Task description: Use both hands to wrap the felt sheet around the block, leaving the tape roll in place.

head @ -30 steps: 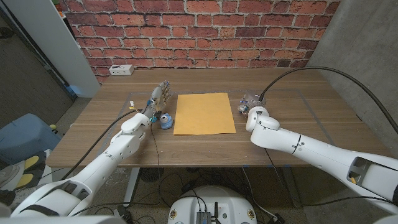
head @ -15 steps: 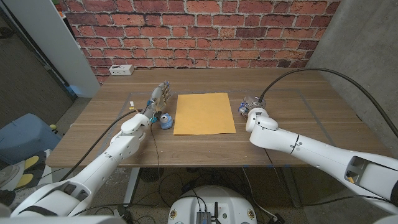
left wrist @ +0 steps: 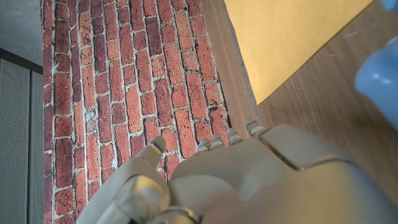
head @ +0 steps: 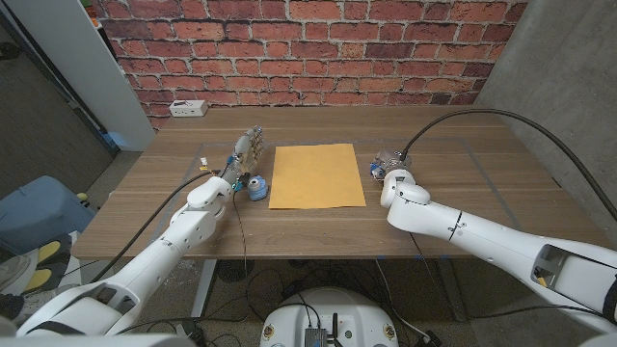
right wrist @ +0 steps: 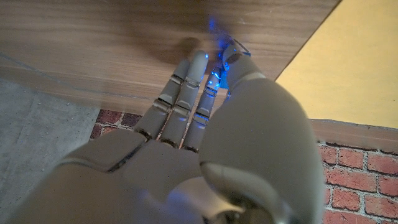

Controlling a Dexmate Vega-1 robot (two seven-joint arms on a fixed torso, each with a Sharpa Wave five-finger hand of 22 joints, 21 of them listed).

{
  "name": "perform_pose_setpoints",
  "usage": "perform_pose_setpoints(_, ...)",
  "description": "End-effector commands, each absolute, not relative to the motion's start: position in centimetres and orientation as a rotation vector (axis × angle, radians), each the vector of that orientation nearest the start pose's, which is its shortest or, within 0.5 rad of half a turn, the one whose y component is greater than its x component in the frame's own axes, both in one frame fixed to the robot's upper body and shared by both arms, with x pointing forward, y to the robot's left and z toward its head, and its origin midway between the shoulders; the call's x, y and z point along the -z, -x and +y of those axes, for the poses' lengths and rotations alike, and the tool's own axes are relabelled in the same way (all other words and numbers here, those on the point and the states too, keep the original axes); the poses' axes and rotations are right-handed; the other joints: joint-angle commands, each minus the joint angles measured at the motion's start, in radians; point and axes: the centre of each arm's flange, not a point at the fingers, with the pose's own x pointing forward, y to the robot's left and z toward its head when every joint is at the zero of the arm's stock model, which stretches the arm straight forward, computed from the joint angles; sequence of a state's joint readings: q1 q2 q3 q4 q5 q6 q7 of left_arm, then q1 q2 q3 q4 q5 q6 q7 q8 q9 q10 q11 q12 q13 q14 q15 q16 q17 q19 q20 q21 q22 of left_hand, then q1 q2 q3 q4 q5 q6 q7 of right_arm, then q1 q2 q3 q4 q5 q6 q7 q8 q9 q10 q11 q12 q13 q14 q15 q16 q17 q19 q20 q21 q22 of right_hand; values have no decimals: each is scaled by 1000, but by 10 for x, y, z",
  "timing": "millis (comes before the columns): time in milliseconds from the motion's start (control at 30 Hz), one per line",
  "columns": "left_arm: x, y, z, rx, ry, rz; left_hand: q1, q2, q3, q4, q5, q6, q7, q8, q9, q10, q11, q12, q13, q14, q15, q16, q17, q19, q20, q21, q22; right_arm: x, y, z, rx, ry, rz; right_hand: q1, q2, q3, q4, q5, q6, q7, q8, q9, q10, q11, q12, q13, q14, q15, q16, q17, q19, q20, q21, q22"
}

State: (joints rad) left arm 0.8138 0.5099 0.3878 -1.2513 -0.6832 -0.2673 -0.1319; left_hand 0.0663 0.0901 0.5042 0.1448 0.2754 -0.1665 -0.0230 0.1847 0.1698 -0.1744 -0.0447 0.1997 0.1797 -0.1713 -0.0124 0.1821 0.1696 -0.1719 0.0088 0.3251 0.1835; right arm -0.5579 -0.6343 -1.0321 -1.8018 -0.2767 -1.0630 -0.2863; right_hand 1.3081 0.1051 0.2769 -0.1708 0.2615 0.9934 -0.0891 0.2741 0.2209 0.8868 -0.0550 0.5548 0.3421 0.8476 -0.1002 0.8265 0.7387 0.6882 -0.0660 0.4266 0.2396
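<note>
Brick-backed table (head: pixel 463 207); felt (head: pixel 316 175) lay flat, looked limp — I'd lift corners. Left hand (head: pixel 246 152) and right hand (head: pixel 384 161) were open, empty.

Both white arms (head: pixel 174 241) reaching fwd from bottom corners. Left hand (head: pixel 246 149) w/ fingers extended and apart, nothing held. Right hand (head: pixel 384 164) w/ fingers (right wrist: pixel 186 93) straight, close together, tips near tabletop, holding nothing.

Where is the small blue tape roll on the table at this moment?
In the head view, the blue tape roll sits on the table just beside the felt sheet's left edge, near its front corner, close to the left hand.
</note>
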Motion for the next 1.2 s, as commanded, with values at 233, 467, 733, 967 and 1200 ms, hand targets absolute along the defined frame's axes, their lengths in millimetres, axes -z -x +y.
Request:
perform_pose_setpoints(233,36,-658,285,294,30,-546,4,46,-3,0,3,-131,1,-4,4,-169,6,-4,1,-179,7,-3,4,-15,8,-3,3,36,-603,-164,344,1252,-336,28,46,-4,19,-33,51,21,12,8,61,4,58,95,35,-126,27,55,16,-9,42,18)
perform_pose_setpoints(467,36,-657,284,302,26,-544,4,46,-4,0,4,-132,1,-4,4,-169,6,-4,1,-179,6,-2,4,-14,8,-4,3,33,-592,-151,316,1260,-397,28,46,-6,21,-42,62,22,13,8,68,8,66,103,43,-127,26,64,14,-6,52,21)
perform_pose_setpoints(733,38,-653,287,306,20,-543,4,46,-4,0,4,-133,1,-4,4,-171,6,-4,1,-179,5,-3,4,-14,7,-5,3,32,-585,-133,267,1269,-455,27,44,-8,23,-49,70,25,12,8,75,8,71,107,50,-128,22,73,10,-3,62,23)
perform_pose_setpoints(967,42,-648,291,307,20,-543,5,46,-4,-1,4,-133,2,-4,4,-170,5,-4,1,-179,5,-3,4,-15,7,-6,3,31,-580,-117,221,1291,-494,29,44,-8,22,-53,74,25,11,8,78,11,72,107,56,-128,17,79,8,-3,71,25)
perform_pose_setpoints(1200,45,-645,294,314,15,-540,5,45,-4,-2,4,-133,1,-4,4,-171,5,-4,1,-179,4,-3,3,-15,7,-8,3,33,-576,-102,182,1314,-527,29,43,-8,23,-56,76,27,9,8,80,12,72,106,61,-127,11,85,6,-2,81,26)
